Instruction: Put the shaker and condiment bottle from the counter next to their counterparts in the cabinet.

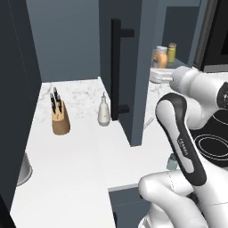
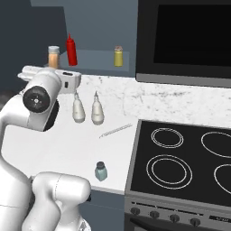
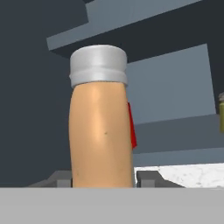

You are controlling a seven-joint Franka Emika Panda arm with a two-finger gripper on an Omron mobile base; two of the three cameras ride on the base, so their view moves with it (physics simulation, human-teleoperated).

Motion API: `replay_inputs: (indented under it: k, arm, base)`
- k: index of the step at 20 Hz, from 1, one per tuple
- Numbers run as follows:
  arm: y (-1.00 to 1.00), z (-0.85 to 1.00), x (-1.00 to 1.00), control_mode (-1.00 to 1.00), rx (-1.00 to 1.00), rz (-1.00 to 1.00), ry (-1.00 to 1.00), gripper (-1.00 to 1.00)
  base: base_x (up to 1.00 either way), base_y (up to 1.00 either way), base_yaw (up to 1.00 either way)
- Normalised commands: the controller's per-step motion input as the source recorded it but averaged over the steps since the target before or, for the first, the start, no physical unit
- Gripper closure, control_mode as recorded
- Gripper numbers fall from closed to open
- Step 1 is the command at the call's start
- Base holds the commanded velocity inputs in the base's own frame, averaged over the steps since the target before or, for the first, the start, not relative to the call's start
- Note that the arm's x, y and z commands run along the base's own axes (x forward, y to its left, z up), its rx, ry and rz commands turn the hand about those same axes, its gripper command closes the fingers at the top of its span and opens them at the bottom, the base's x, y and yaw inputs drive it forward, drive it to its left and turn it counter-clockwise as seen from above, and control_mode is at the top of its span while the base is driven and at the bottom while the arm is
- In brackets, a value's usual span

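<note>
my gripper [image 3: 104, 181] is closed tight on the condiment bottle [image 3: 101, 131], an orange bottle with a pale cap, which stands upright between my two fingers [image 3: 149, 178] in the hand view. i take the open cabinet [image 1: 129, 67] as my landmark. in the right base view the condiment bottle [image 2: 53, 57] is up at the cabinet's shelf [image 2: 97, 59], just beside the red bottle [image 2: 71, 50] that stands there, and the yellow jar [image 2: 118, 56] stands farther along the same shelf, well apart from both. the cabinet's door [image 1: 116, 75] hangs open with its long black handle toward me. the shaker [image 2: 101, 171] stands below the cabinet on the counter [image 2: 67, 144], near its front edge beside the stove [image 2: 189, 167]. two white pear-shaped bottles [image 2: 86, 109] stand on the counter under the shelf, and a knife block [image 1: 60, 116] stands on the far side of the door.
</note>
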Motion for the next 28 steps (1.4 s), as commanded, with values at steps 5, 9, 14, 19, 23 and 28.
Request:
replay_inputs:
  k: [5,9,14,19,23,28]
  arm:
    - [0.00,0.38,0.00,-1.00,0.00,-0.05,0.00,1.00]
    - [-0.03,0.01,0.00,-1.00,0.00,0.00,0.00,1.00]
    - [-0.20,0.00,0.08,-1.00,0.00,-0.04,0.00,1.00]
    - [0.01,0.00,0.10,-1.00,-0.05,-0.04,0.00,1.00]
    - [0.10,0.04,0.06,-1.00,-0.09,0.00,0.00,1.00]
    - [0.00,0.07,0.14,-1.00,-0.04,0.00,0.00,1.00]
  base:
    - [0.00,0.00,0.00]
    - [0.00,0.00,0.00]
    - [0.00,0.00,0.00]
    - [0.00,0.00,0.00]
    - [0.00,0.00,0.00]
    - [0.00,0.00,0.00]
